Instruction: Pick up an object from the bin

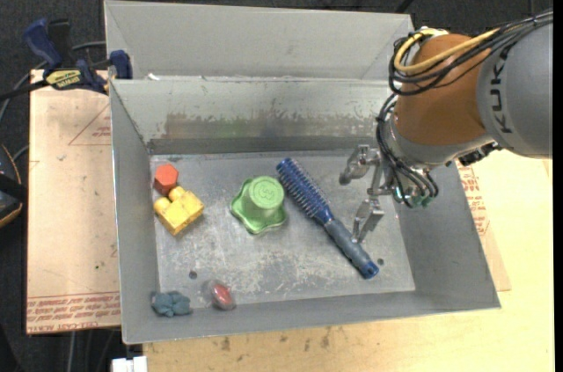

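Note:
My gripper [362,193] hangs over the right part of the bin, its two metal fingers spread open with nothing between them. One fingertip [349,169] stands near the back, the other [364,225] nearer the front. Just left of and below the gripper lies a blue hairbrush [324,215], set diagonally with its bristled head toward the back and its handle end toward the front right. The nearer fingertip is close beside the handle. A green upturned cup-like toy [260,203] sits left of the brush head.
At the left lie a yellow block [179,210] with a small orange-red piece [165,178] behind it. Near the front left corner are a grey-blue lump [171,302] and a small pinkish ball [220,295]. The bin's right wall slopes close to the gripper.

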You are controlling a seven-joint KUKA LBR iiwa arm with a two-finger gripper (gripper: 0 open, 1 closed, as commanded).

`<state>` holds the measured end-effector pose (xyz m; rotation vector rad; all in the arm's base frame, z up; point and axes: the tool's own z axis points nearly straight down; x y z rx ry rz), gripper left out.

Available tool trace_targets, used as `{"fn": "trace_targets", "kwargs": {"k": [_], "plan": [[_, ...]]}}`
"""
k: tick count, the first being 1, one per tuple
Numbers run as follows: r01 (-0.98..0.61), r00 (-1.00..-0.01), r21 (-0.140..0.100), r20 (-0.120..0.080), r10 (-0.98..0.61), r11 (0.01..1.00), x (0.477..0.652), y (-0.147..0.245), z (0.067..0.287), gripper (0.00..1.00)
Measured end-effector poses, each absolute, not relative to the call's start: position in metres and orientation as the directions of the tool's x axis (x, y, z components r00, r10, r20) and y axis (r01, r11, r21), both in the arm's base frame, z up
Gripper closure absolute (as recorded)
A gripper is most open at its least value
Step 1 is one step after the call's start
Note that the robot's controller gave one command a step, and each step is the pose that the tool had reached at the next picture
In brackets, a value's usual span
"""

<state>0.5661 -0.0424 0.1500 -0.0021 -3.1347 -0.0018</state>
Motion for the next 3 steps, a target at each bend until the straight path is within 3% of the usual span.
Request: {"fn": "trace_targets", "kwargs": {"k": [1, 2, 3], "plan": [[0.030, -1.000, 0.001, -0.005, 0.030, 1.000, 0.602, -0.007, 0.072, 0.00], [0.030, -0.999, 0.001, -0.011, 0.030, 1.000, 0.604, -0.008, 0.077, 1.00], [-0.036, -0.999, -0.001, -0.011, -0.036, 0.999, 0.613, -0.031, 0.244, 1.00]]}}
